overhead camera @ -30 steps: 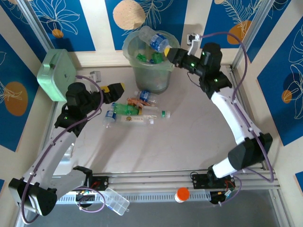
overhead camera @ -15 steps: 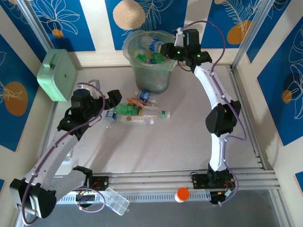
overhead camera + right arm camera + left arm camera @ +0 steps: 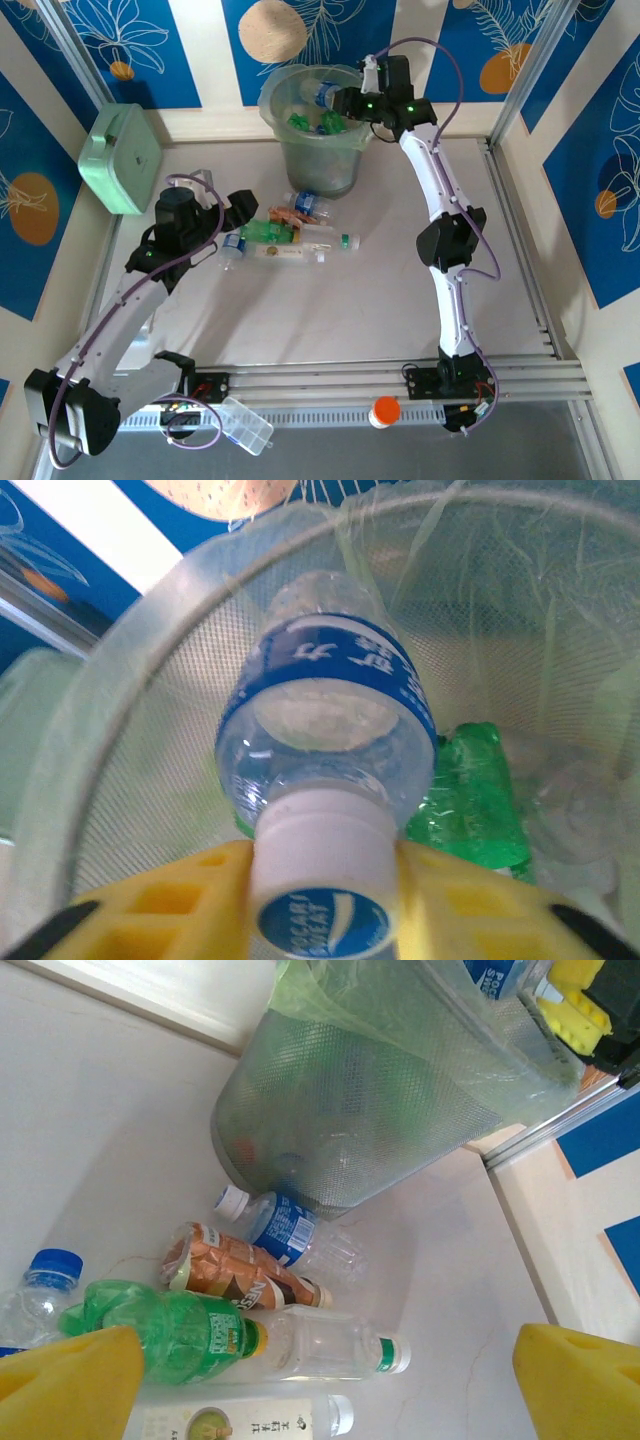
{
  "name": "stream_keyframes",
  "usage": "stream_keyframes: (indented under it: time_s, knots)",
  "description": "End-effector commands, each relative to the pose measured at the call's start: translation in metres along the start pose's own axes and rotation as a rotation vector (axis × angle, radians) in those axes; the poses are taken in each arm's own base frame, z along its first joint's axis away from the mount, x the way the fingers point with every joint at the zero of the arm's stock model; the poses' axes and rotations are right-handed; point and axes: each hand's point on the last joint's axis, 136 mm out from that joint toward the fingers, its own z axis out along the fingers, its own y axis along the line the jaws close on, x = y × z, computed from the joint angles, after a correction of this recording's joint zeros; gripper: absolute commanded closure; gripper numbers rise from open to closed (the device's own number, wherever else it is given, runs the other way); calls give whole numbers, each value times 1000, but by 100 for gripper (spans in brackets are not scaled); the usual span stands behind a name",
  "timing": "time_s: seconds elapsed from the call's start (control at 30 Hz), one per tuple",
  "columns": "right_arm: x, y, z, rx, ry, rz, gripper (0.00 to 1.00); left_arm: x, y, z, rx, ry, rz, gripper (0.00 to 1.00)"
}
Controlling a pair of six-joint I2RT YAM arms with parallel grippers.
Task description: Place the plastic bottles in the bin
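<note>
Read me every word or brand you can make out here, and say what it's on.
"POCARI SWEAT": cap of the blue-banded bottle.
"NES", rest hidden: brown-labelled bottle.
White characters on that blue band, and the print on the blue-labelled bottle and the white-labelled bottle: too small or blurred to read.

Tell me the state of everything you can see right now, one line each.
Pocari Sweat bottle: capped, held by its cap over the bin.
right gripper: fingers closed on that cap.
left gripper: open, above the bottles on the table.
bin: upright, lined, crushed green bottle inside.
yellow-capped green bottle: crumpled, lying down.
brown-labelled bottle: lying on its side.
green-capped clear bottle: capped, lying on its side.
</note>
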Motion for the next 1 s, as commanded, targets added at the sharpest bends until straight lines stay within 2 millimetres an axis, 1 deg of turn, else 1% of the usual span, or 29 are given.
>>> stream_keyframes:
  time_s: [0.0, 0.13, 0.2, 0.3, 0.4, 0.53, 0.6, 0.7, 0.77, 0.9, 0.97]
  knots:
    - [-8, 5, -6, 13, -25, -39, 48, -2, 0, -2, -21, -1, -5, 6]
    - [-20, 13, -18, 6, -60, -58, 38, 0, 1, -5, -30, 11, -2, 6]
    - [-27, 19, -27, -1, -80, -70, 36, 0, 1, -6, -35, 17, -2, 5]
    - [-40, 28, -43, -11, -116, -84, 36, -1, 1, -9, -38, 17, 7, 5]
    - [-49, 43, -62, -33, -144, -102, 37, -3, 4, -15, -74, 12, 24, 5]
    - [-56, 62, -88, -46, -166, -134, 40, -4, 14, -24, -140, 6, 47, 5]
    - [-55, 70, -101, -44, -171, -143, 42, -2, 20, -28, -172, 12, 51, 5]
    - [-48, 87, -121, -53, -178, -158, 44, 3, 34, -33, -250, 29, 52, 5]
    - [-36, 96, -131, -55, -183, -172, 45, 8, 46, -36, -307, 46, 43, 5]
    - [-1, 115, -159, -88, -206, -184, 45, 23, 59, -33, -360, 110, 50, 6]
    - [18, 119, -172, -106, -206, -172, 45, 29, 66, -29, -384, 137, 60, 7]
